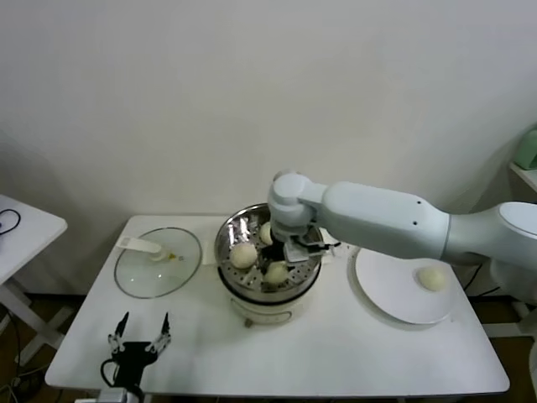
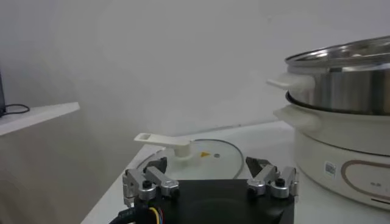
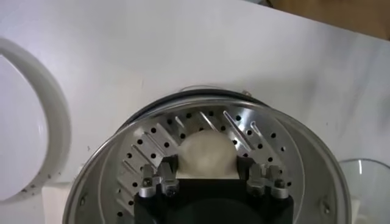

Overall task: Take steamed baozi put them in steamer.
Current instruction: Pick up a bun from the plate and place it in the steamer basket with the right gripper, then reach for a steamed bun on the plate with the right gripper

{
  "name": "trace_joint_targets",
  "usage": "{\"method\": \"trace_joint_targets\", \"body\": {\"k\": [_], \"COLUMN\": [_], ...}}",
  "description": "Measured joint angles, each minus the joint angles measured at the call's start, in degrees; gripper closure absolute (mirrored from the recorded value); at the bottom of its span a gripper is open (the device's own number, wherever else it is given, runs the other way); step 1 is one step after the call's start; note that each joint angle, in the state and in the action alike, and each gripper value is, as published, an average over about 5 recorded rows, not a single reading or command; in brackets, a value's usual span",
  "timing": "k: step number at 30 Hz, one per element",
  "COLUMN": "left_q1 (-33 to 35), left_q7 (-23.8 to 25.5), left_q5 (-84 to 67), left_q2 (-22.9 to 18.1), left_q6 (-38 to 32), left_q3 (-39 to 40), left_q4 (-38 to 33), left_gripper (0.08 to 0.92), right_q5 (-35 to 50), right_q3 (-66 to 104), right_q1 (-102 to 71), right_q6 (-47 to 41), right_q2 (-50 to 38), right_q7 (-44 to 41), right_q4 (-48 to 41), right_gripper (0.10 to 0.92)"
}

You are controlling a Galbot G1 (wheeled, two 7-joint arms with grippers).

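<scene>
Three baozi point(image 1: 244, 254) sit in the steamer point(image 1: 228, 237); right gripper point(image 3: 208, 176) grips one above its floor, so lower, then release. Left gripper point(image 1: 139, 346) idles open beside the steamer.

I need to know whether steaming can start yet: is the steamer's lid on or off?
Off. The glass lid lies flat on the table beside the steamer, which stands open-topped with baozi inside.
</scene>
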Motion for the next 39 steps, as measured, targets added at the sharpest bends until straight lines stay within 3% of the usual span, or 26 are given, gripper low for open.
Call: {"method": "trace_joint_targets", "body": {"k": [19, 28, 39], "left_q1": [-0.71, -0.54, -0.79], "left_q7": [0.02, 0.08, 0.13], "left_q5": [-0.19, -0.18, -0.16], "left_q2": [0.06, -0.11, -0.04], "left_q6": [0.16, 0.07, 0.04], "left_q3": [0.20, 0.18, 0.33], "left_q4": [0.78, 0.80, 1.06], "left_gripper": [0.177, 0.177, 0.177], "right_q5": [-2.98, -3.53, -2.05], "right_q3": [0.75, 0.96, 1.84], "right_q1": [-2.39, -2.46, -1.21], "right_q6": [1.51, 1.80, 2.75], "right_q2": [-0.77, -0.80, -1.14], "right_q7": [0.44, 1.02, 0.44], "right_q4": [1.24, 1.41, 1.11], "right_gripper": [0.370, 0.213, 0.203]}}
